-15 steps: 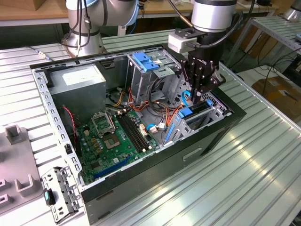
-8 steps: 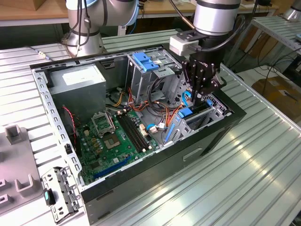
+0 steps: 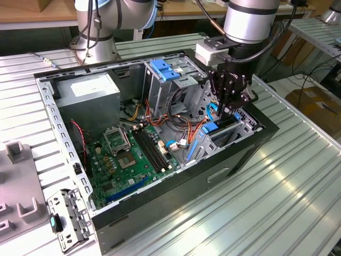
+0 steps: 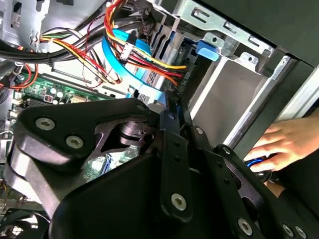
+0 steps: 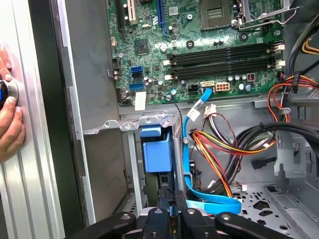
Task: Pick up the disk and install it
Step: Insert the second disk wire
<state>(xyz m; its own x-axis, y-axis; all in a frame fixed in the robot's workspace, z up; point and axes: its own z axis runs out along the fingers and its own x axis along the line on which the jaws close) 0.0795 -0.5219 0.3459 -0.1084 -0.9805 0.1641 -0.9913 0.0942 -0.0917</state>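
Observation:
The disk point(image 3: 216, 129) stands on edge in the drive bay at the corner of the open computer case point(image 3: 160, 205) on the exterior view's right. Its blue plastic bracket point(image 5: 157, 154) shows between the bay's metal walls in the first wrist view. My gripper point(image 3: 228, 113) hangs straight above the bay. The black fingers point(image 5: 185, 215) sit close together, pinched on the disk's thin upper edge. In the second wrist view the gripper point(image 4: 172, 107) narrows to that same edge, right beside the bay wall.
Orange, red and yellow wires and a blue flat cable point(image 5: 212, 201) crowd the space beside the bay. The green motherboard point(image 3: 130, 154), the grey power-supply box point(image 3: 90, 93) and a metal cage with a blue top point(image 3: 165, 72) fill the case. A person's hand point(image 4: 284, 142) rests outside the case wall.

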